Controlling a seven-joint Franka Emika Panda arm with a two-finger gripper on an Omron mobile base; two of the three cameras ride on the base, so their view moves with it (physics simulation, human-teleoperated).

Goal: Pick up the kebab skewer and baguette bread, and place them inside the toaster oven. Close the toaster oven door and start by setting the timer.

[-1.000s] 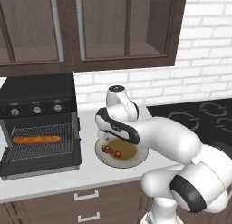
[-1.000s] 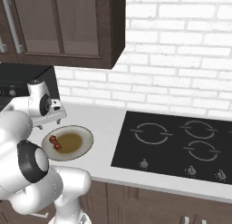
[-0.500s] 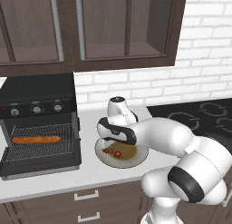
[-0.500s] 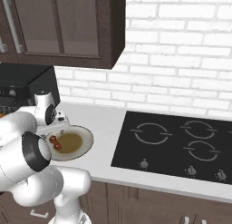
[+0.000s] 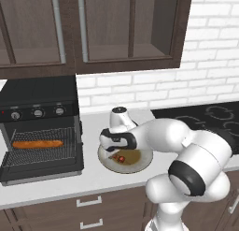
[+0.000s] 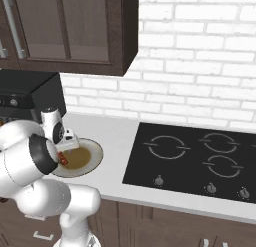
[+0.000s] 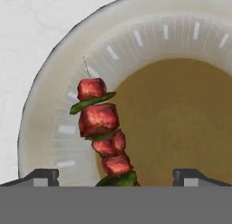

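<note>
Over plate (image 7: 50,105), gripper (image 7: 116,175) lowered since a second ago — fingers wide apart, empty, straddling kebab skewer (image 7: 102,128); grasp imminent.

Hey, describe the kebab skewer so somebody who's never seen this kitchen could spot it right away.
Find the white counter between the toaster oven and the black stovetop. On it sits a round plate; the kebab skewer lies on the plate's rim, a thin stick of red chunks with green slices, unlike the long baguette bread on the oven rack.
</note>
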